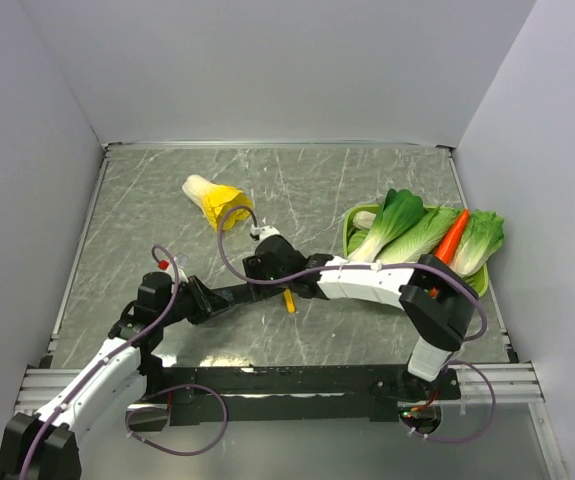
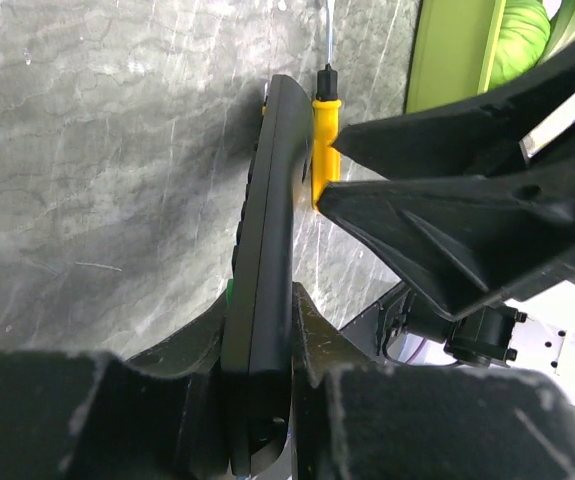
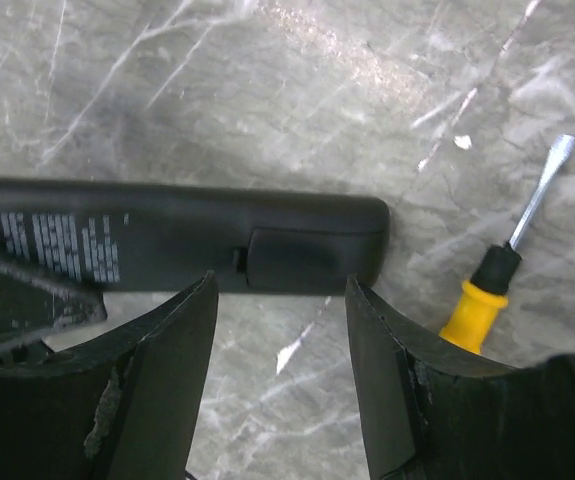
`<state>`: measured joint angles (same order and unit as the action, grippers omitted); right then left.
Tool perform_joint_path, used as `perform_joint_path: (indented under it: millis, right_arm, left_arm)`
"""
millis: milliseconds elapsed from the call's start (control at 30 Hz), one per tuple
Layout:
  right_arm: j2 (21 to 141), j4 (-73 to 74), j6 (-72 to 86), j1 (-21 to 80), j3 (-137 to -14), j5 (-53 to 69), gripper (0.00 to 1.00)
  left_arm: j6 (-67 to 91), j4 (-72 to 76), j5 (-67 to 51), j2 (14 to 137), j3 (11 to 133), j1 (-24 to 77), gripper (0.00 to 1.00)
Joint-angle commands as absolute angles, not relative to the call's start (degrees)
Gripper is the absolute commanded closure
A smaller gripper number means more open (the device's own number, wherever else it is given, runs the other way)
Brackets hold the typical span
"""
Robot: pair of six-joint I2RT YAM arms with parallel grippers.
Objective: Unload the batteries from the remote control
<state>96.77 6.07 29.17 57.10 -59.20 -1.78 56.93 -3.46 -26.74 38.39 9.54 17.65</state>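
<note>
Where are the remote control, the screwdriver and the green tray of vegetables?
remote control [image 3: 167, 245], right wrist view, on its black back.
screwdriver [image 3: 472, 305], right wrist view, on its yellow handle.
green tray [image 1: 347, 232], top external view, on its left rim.

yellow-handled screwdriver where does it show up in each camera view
top external: yellow-handled screwdriver just below centre, only the handle showing.
left wrist: upper centre, just right of the slim black plastic remote control.
right wrist: lower right, metal tip pointing up-right.
shared landmark: the remote control, seen next to it in both wrist views.
</note>
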Motion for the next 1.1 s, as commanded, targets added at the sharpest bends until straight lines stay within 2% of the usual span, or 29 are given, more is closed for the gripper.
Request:
perform_joint_path:
  millis: [0,400,667,1067]
  right_arm:
    - [99.22,6.5,31.64,57.04,-64.68,-2.64,0.39]
    - [100.02,7.73,31.91,57.04,-63.99,-4.83,0.48]
    - [101.86,7.38,32.34,57.13,-63.99,-3.07,0.48]
    - [100.9,8.09,32.61,57.13,-62.84,-3.96,0.55]
  left_arm:
    - [57.22,-2.72,-25.49,38.14,8.79,18.19,0.99]
    - [57.48,-4.13,-24.43,37.09,8.88,19.42,0.99]
    - [57.57,-4.74,-23.47,36.74,9.14,19.86,0.99]
    - [57.66,-5.19,-22.94,36.91,9.23,20.04,0.99]
